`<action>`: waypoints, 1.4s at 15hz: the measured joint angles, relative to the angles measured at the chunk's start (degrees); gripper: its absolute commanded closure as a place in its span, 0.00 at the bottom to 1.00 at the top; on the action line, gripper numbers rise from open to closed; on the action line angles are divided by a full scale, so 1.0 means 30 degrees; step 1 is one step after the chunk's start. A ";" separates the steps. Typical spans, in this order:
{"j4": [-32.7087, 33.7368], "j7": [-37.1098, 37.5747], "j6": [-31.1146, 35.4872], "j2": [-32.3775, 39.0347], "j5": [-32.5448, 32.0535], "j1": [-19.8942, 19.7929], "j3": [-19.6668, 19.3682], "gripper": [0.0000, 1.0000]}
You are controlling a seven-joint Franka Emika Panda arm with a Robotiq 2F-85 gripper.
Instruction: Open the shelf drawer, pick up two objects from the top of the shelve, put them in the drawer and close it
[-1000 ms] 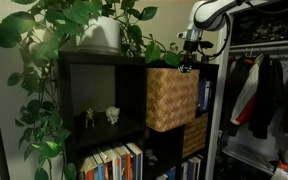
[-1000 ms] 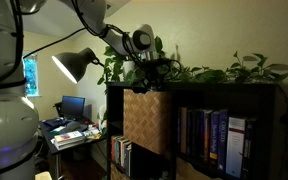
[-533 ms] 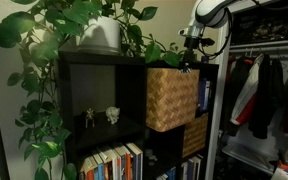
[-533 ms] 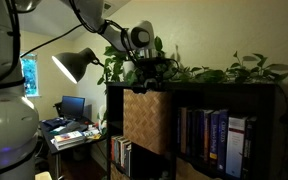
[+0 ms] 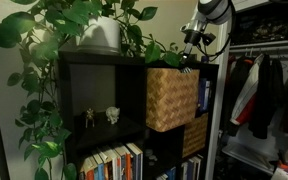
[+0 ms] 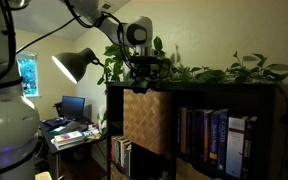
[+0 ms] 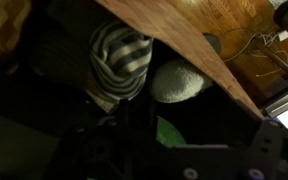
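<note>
The woven shelf drawer (image 5: 171, 98) (image 6: 146, 120) stands pulled out of the black shelf (image 5: 94, 68). My gripper (image 5: 191, 45) (image 6: 144, 68) hangs just above the drawer, level with the shelf top. In the wrist view a grey-and-white striped object (image 7: 119, 60) and a pale rounded object (image 7: 179, 82) lie side by side in the drawer's dark inside. A green leaf (image 7: 169, 132) shows below them. My gripper (image 7: 169, 152) shows only as dark shapes set wide apart, open, with nothing between them.
Leafy plants and a white pot (image 5: 99, 35) crowd the shelf top. Two small figurines (image 5: 100, 116) stand in a cubby, with books (image 5: 114, 162) (image 6: 209, 140) below. Clothes (image 5: 264, 95) hang beside the shelf. A desk lamp (image 6: 74, 65) and a desk (image 6: 69, 128) are beyond it.
My gripper has lifted a little and moved sideways. The drawer and the shelf have not moved.
</note>
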 measured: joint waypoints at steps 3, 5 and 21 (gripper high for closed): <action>-0.0678 0.2472 0.0107 -0.0414 0.0133 0.0018 0.0205 0.47; -0.1320 0.4183 0.0465 -0.0876 0.0125 0.0021 0.0359 0.61; -0.6560 1.1011 0.3380 -0.4155 -0.0961 -0.0044 0.1334 0.95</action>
